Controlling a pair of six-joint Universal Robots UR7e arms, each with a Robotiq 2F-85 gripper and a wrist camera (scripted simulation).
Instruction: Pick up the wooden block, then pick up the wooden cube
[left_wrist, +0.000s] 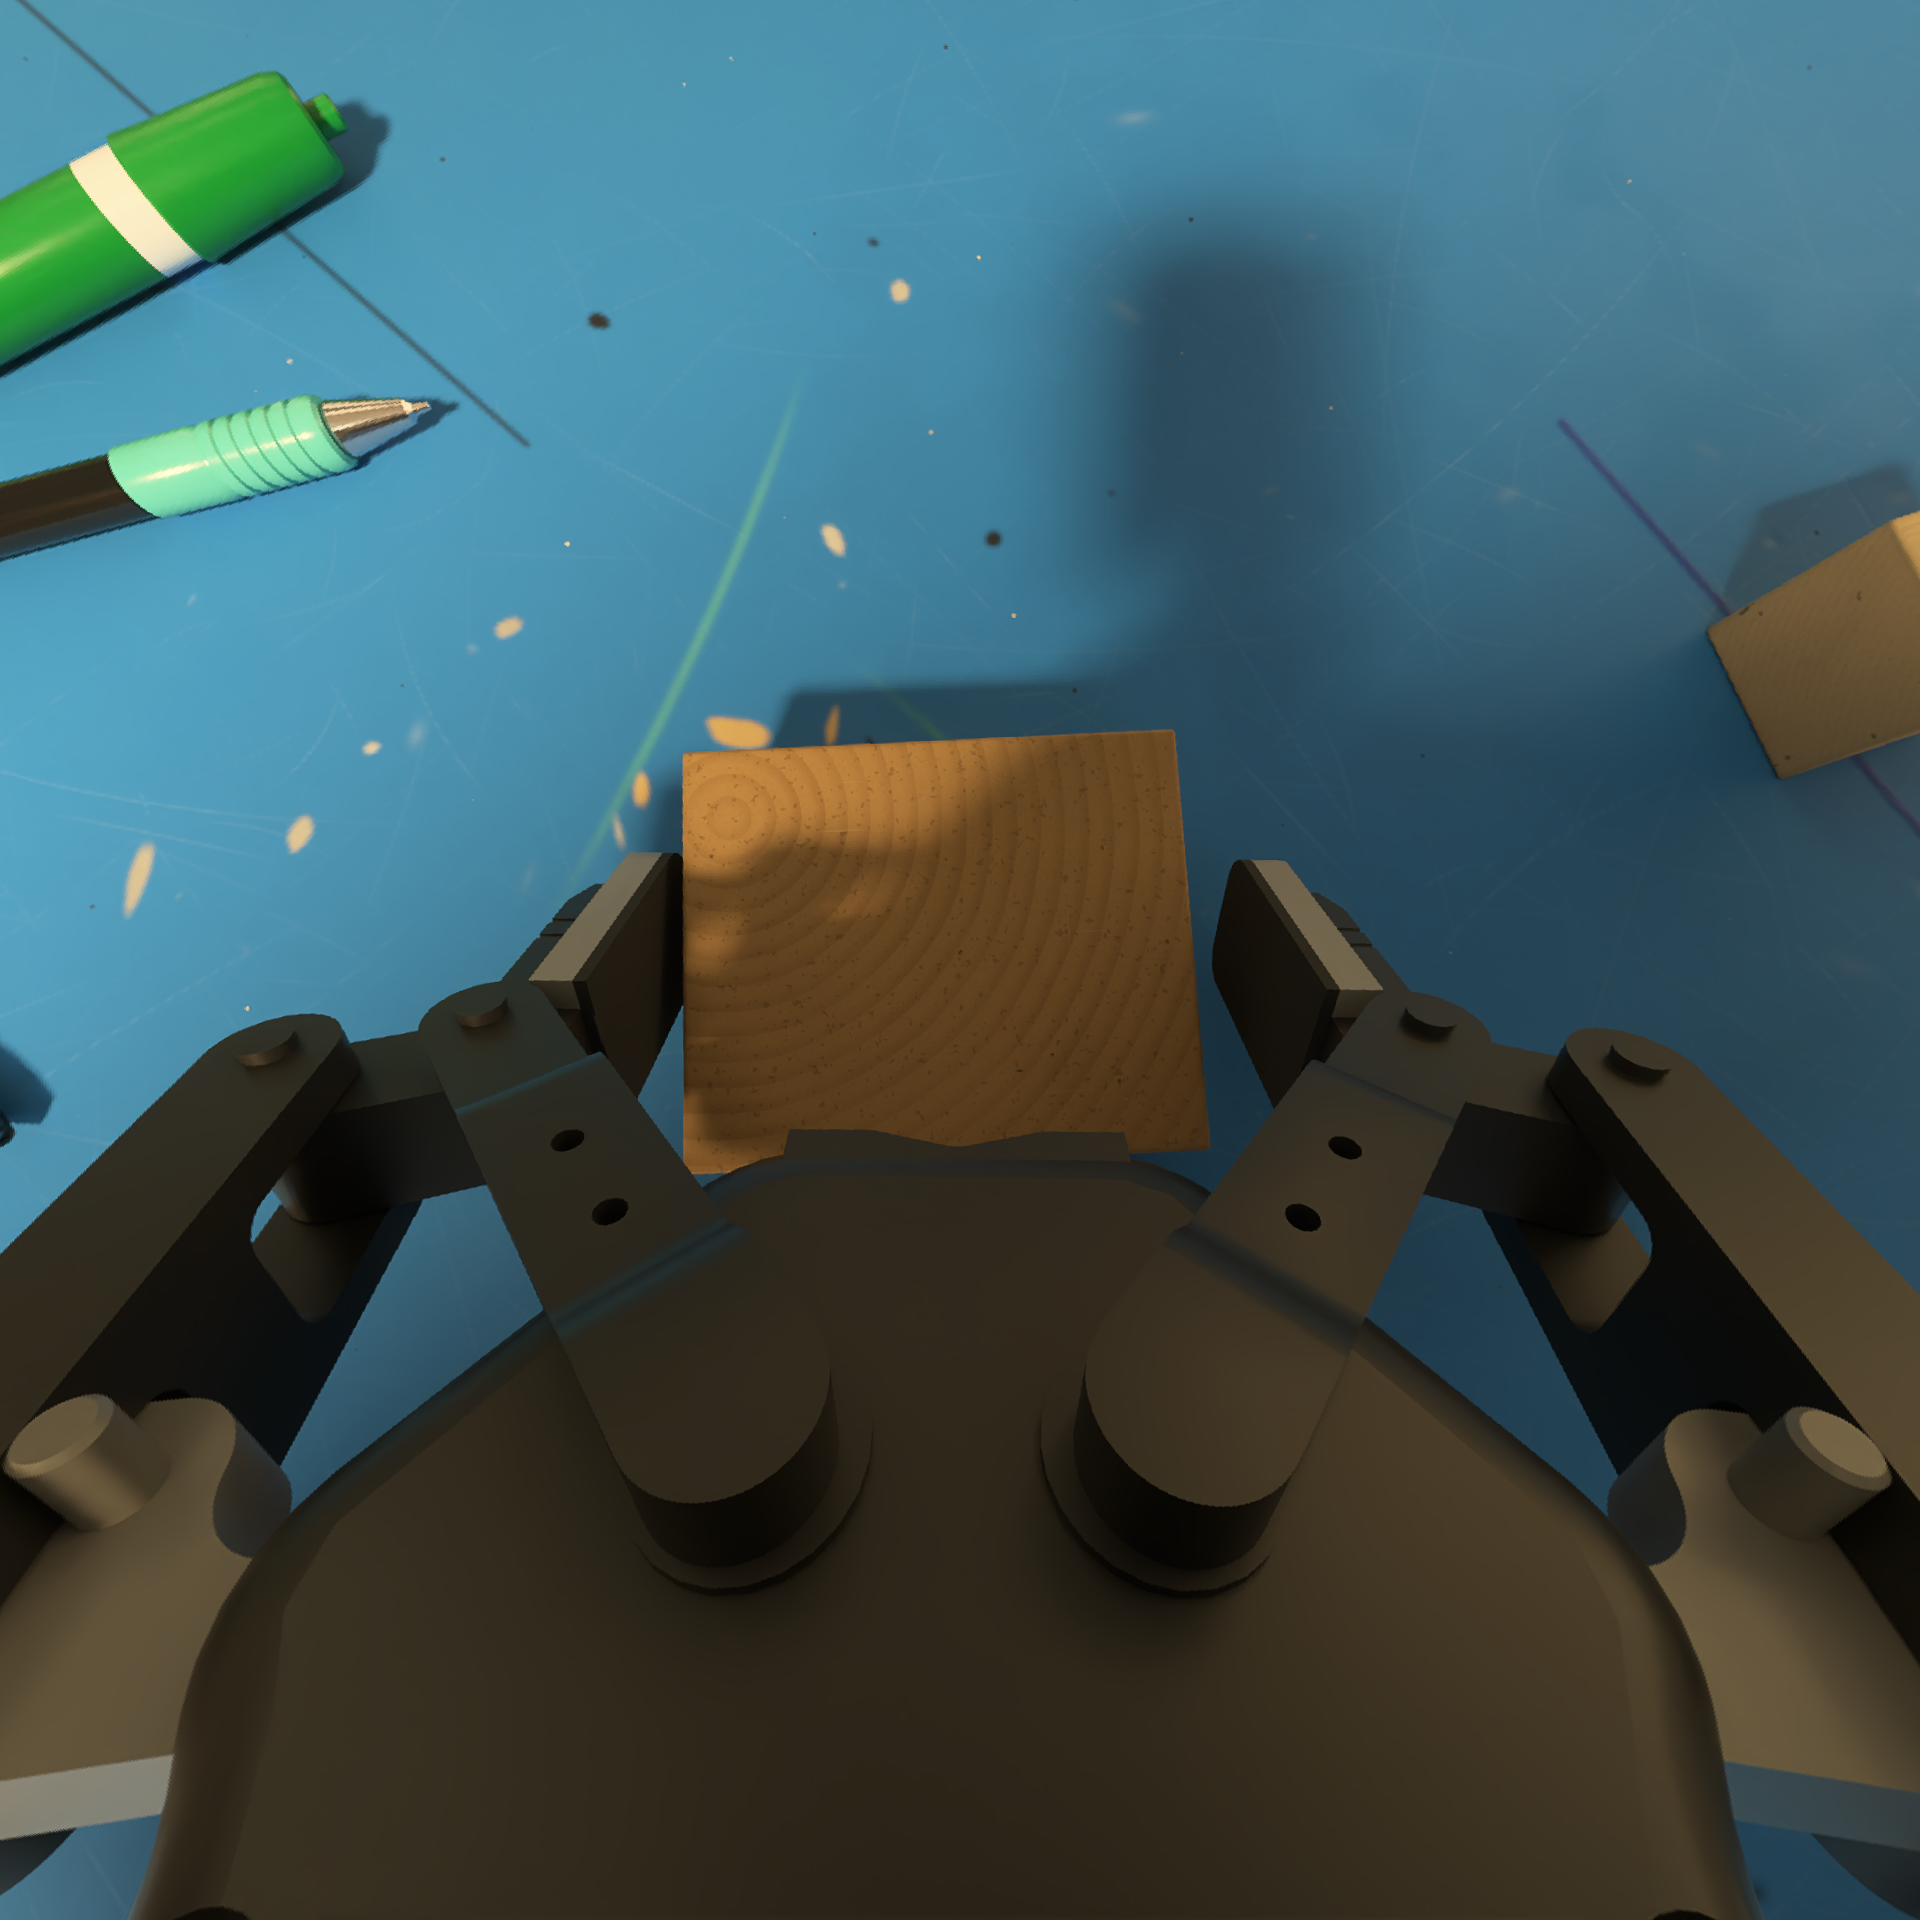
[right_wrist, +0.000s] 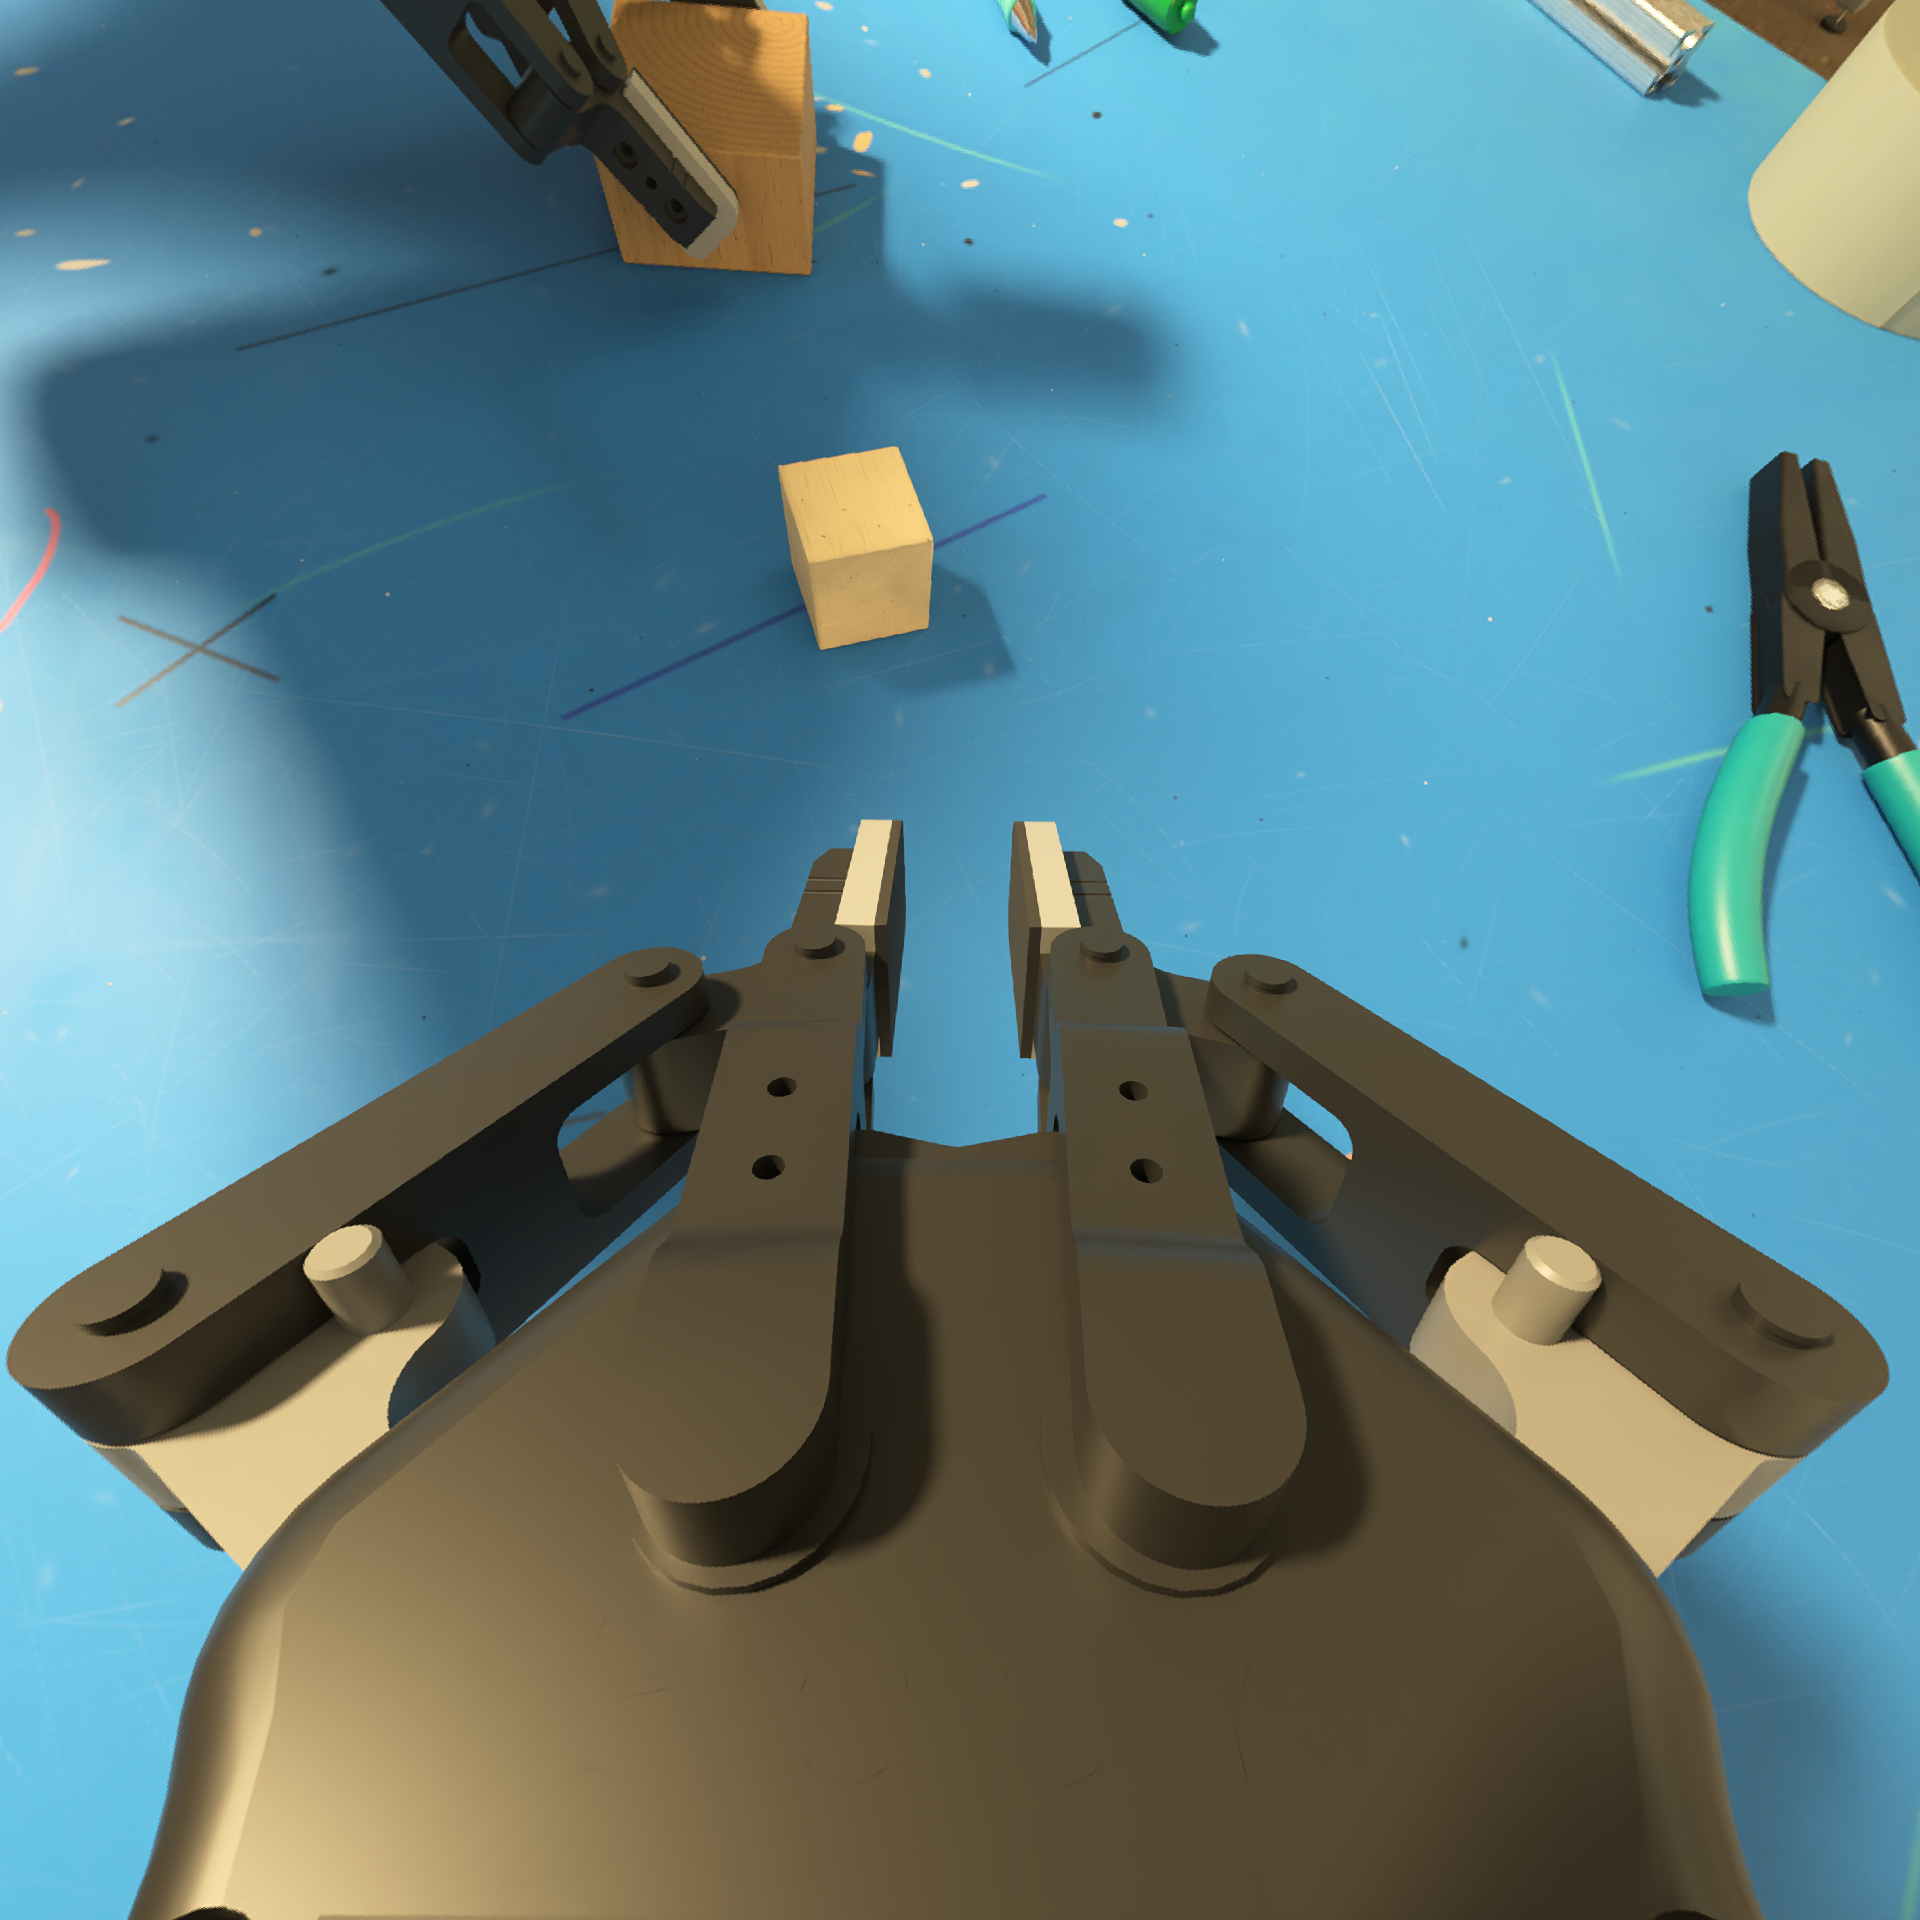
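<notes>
My left gripper (left_wrist: 945, 935) straddles the block (left_wrist: 940, 945), fingers wide, one nearly touching, to clamp it. My right gripper (right_wrist: 957, 883), narrow and empty, faces the cube (right_wrist: 857, 545) ahead.

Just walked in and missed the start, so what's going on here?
The left gripper straddles the wooden block, which stands on the blue table. One finger looks against its side and the other shows a small gap, so it is not yet gripped. The right gripper hovers empty, short of the wooden cube, with a narrow gap between its fingers.
</notes>
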